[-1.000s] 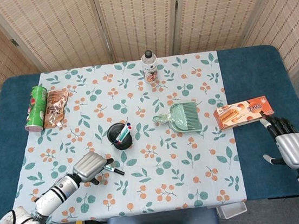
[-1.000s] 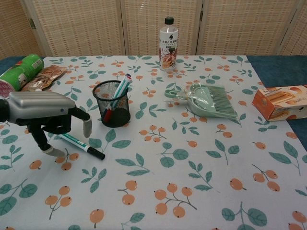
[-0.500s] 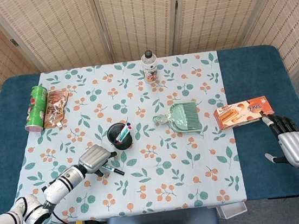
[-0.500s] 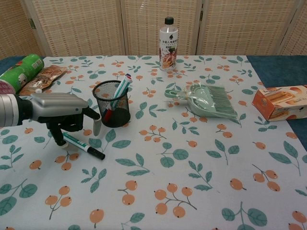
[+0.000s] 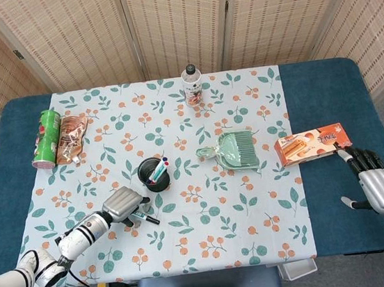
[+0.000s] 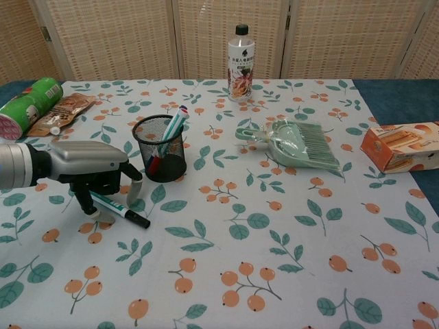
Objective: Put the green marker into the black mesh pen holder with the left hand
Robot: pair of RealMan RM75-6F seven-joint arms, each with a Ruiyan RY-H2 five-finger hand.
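The green marker [image 6: 118,208] with a white body and black cap lies flat on the flowered cloth, just left-front of the black mesh pen holder [image 6: 160,157]; the marker [image 5: 145,217] also shows in the head view. The holder [image 5: 154,175] stands upright with a few pens in it. My left hand [image 6: 92,171] sits low over the marker's rear half with its fingers pointing down on either side; the marker still rests on the table. The same left hand [image 5: 124,203] shows in the head view. My right hand [image 5: 378,188] hovers open over the table's right side.
A bottle [image 6: 240,63] stands at the back centre. A green dustpan [image 6: 295,142] lies right of the holder, an orange box [image 6: 401,147] at the far right. A green can [image 6: 26,106] and a snack packet [image 6: 60,112] lie at the back left.
My left hand has moved right and forward toward the holder and sunk lower over the marker. The marker has not moved. The right hand has drifted slightly.
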